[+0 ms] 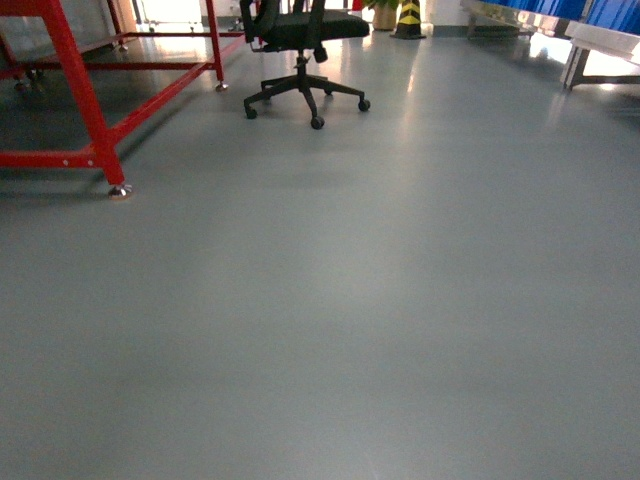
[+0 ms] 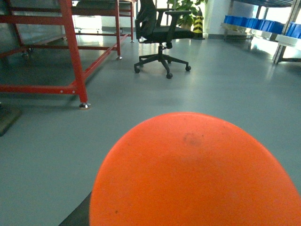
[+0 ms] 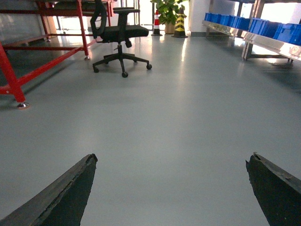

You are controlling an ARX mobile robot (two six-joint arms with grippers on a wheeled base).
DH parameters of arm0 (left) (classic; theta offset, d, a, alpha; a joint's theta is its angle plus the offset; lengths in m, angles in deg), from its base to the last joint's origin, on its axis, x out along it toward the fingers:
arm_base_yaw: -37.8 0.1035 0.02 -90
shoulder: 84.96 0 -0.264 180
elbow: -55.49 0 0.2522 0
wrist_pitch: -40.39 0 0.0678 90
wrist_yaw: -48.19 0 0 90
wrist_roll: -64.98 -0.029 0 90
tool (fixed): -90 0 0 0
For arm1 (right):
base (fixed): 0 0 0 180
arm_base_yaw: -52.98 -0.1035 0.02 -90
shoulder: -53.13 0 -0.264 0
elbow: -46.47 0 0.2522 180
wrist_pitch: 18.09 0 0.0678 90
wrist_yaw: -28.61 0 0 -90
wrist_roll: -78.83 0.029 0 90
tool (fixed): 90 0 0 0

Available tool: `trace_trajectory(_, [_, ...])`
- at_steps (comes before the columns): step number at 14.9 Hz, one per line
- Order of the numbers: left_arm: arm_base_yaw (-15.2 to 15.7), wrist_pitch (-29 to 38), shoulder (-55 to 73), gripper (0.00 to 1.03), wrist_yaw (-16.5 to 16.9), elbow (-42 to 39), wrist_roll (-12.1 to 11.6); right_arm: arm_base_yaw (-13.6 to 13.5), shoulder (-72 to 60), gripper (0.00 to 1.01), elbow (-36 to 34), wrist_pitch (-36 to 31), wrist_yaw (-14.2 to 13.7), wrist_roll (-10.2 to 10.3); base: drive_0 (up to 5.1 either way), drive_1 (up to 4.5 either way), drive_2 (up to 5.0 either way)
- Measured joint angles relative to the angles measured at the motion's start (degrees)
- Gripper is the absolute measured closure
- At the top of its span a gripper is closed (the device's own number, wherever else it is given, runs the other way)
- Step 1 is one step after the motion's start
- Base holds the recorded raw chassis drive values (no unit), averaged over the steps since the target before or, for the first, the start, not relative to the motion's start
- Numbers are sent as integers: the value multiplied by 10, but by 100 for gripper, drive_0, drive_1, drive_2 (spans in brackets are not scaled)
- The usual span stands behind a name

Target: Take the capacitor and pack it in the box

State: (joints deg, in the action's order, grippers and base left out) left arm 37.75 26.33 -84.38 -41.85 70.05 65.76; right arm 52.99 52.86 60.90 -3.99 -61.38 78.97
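Observation:
A big round orange object, which I take for the capacitor [image 2: 193,165], fills the lower half of the left wrist view and hangs above the grey floor. My left gripper [image 2: 193,214] is shut on it. The orange body hides the jaws, and only a dark sliver of one finger [image 2: 77,216] shows at its lower left. My right gripper [image 3: 171,162] stands wide open over bare floor, with nothing between its two dark fingertips [image 3: 87,165]. The box is out of view. Neither gripper shows in the head view.
A red metal frame [image 1: 85,90] stands on the floor at the left. A black office chair on casters [image 1: 300,60] is ahead. Shelving with blue bins [image 3: 254,28] runs along the right. Far back are a striped bollard [image 1: 408,18] and a potted plant [image 3: 164,12].

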Motion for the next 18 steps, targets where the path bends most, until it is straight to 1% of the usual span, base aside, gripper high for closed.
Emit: trace_trajectory(18, [0, 0, 0, 60, 0, 0, 0, 0, 0, 3, 0, -1, 0, 0, -503, 238, 238])
